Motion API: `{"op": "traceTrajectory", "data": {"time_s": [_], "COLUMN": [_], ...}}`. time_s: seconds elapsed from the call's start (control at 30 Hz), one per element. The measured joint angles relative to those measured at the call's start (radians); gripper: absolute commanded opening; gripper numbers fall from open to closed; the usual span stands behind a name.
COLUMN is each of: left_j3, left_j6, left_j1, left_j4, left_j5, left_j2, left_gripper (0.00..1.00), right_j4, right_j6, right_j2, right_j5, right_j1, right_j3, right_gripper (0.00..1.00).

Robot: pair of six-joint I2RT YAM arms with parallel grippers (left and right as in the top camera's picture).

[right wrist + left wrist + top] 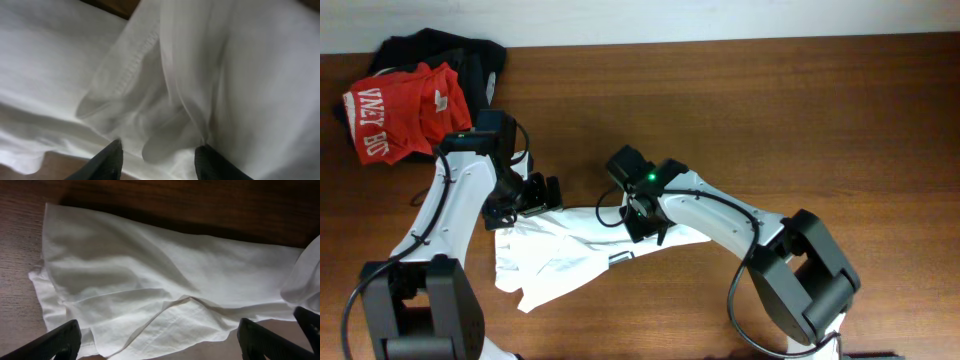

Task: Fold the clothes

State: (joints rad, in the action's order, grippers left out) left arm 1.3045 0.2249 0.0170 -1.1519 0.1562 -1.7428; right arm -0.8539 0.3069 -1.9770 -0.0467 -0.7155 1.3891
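The white T-shirt (570,252) lies bunched and wrinkled on the wooden table, between and in front of my two arms. In the left wrist view the T-shirt (150,280) spreads out flat with a seam fold across it. My left gripper (160,342) is open, its fingers wide apart just above the shirt's upper left edge (535,195). My right gripper (160,157) is open over a raised fold of the shirt (165,115), near a stitched hem (130,65), at the shirt's upper right end (645,222).
A red shirt with white lettering (400,115) lies on a black garment (470,55) at the table's far left corner. Bare wooden table (820,120) stretches to the right and at the back.
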Motion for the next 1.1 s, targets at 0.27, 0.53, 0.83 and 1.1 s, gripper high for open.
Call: {"op": "traceTrajectory", "data": {"time_s": [0.27, 0.53, 0.83, 1.1], "left_j3": [0.0, 0.0, 0.0, 0.0], "left_j6": [0.0, 0.0, 0.0, 0.0], "left_j1": [0.0, 0.0, 0.0, 0.0], "left_j4": [0.0, 0.009, 0.011, 0.009], "left_j5": [0.0, 0.0, 0.0, 0.0], "left_j2": [0.0, 0.0, 0.0, 0.0], "left_gripper": [0.99, 0.99, 0.99, 0.99], "right_j4": [0.003, -0.096, -0.001, -0.036], "right_j6": [0.01, 0.035, 0.05, 0.059], "right_j2": [-0.021, -0.022, -0.022, -0.022], "right_j5": [-0.003, -0.064, -0.121, 0.013], "right_j1": [0.0, 0.0, -0.044, -0.045], "right_j3": [0.0, 0.066, 0.087, 0.084], "right_gripper": [0.04, 0.41, 0.58, 0.68]}}
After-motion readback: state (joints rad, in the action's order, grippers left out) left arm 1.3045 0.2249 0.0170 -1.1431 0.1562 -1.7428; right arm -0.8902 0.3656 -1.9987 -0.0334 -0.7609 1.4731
